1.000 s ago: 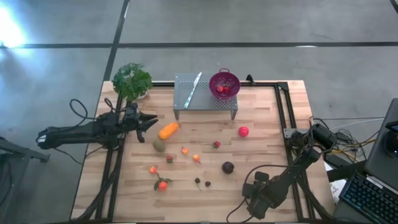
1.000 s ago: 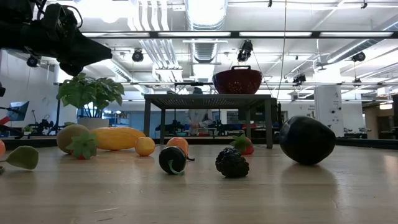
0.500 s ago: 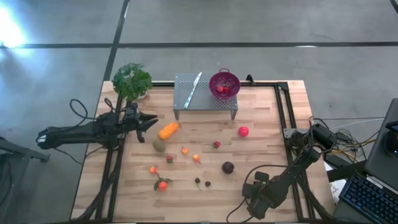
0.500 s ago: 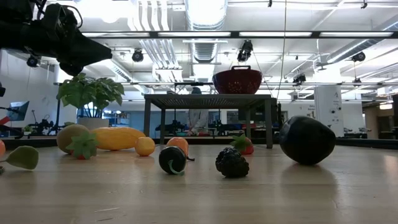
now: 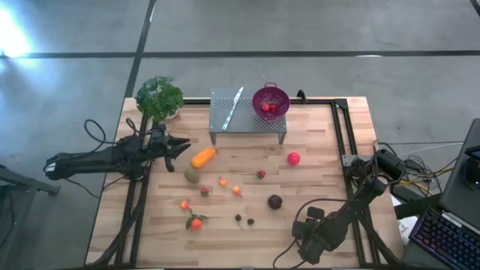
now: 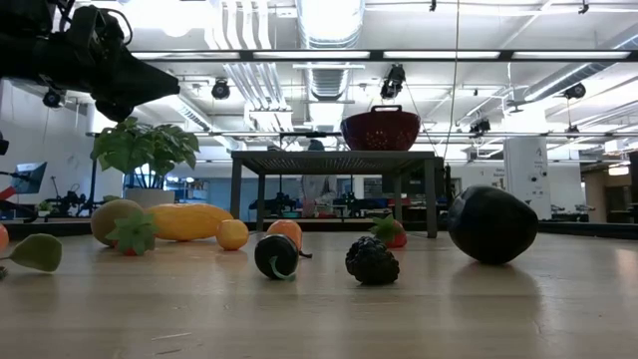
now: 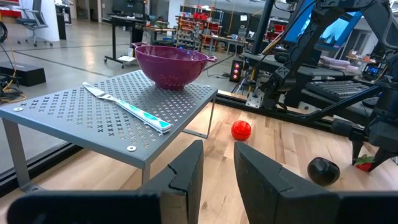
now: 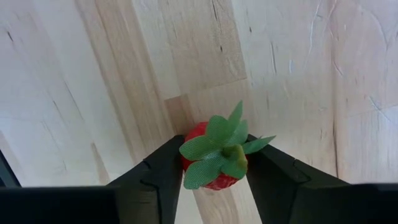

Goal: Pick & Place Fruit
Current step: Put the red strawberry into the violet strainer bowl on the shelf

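Two matte black jointed arms, looped black cables, angular dark end effector fingers [image 7: 186, 177]

One colander [image 5: 271, 102], one knife [image 5: 233, 107], one plant [image 5: 159, 97], one rack [image 5: 247, 121], two arms.

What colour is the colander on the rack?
Purple colander, clearest in the left wrist view.

Bright light fills the room. In the high view a white glare [image 5: 9, 34] shines on the floor at the far left. In the low view the ceiling lights [image 6: 329, 18] glow so hard they look washed out, and the front of the table [image 6: 329, 319] is soft and blurry. The dark purple ball [image 6: 492, 225] looks almost black against the light.
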Robot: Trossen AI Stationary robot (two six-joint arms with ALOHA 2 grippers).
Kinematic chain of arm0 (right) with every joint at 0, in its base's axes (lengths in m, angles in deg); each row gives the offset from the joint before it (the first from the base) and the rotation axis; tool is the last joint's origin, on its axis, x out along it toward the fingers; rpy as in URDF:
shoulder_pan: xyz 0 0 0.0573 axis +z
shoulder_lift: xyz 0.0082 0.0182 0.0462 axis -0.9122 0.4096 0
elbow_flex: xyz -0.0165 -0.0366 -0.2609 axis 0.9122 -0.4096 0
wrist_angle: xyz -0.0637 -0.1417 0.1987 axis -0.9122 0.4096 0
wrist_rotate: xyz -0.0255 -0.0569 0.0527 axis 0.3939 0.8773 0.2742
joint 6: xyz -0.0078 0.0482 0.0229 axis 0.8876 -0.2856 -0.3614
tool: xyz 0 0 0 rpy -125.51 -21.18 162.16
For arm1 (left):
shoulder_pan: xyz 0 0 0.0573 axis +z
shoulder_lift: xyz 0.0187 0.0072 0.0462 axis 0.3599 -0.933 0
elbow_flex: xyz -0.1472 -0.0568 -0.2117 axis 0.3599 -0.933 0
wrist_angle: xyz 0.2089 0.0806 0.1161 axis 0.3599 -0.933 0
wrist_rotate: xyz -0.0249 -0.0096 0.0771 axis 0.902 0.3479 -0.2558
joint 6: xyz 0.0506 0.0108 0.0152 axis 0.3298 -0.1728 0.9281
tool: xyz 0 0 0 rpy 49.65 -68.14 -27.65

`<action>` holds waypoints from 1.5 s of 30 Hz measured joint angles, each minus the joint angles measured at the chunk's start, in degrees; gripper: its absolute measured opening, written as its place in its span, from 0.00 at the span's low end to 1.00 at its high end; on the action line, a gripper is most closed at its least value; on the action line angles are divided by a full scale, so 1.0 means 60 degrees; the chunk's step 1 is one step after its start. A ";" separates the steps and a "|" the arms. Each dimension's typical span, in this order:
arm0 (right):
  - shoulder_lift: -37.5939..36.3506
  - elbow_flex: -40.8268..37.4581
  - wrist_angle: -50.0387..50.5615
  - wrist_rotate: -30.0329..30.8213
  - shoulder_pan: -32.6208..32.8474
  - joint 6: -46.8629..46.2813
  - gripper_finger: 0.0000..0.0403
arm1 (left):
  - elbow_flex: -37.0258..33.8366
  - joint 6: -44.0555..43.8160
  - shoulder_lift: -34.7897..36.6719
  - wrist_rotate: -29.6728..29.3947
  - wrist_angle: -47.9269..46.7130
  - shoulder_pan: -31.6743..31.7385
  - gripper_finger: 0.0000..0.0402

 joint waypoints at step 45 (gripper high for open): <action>-0.3701 0.0839 0.2260 0.1545 -0.5413 0.7584 0.36 | 0.0000 0.0002 0.0004 0.0004 0.0001 0.0000 0.24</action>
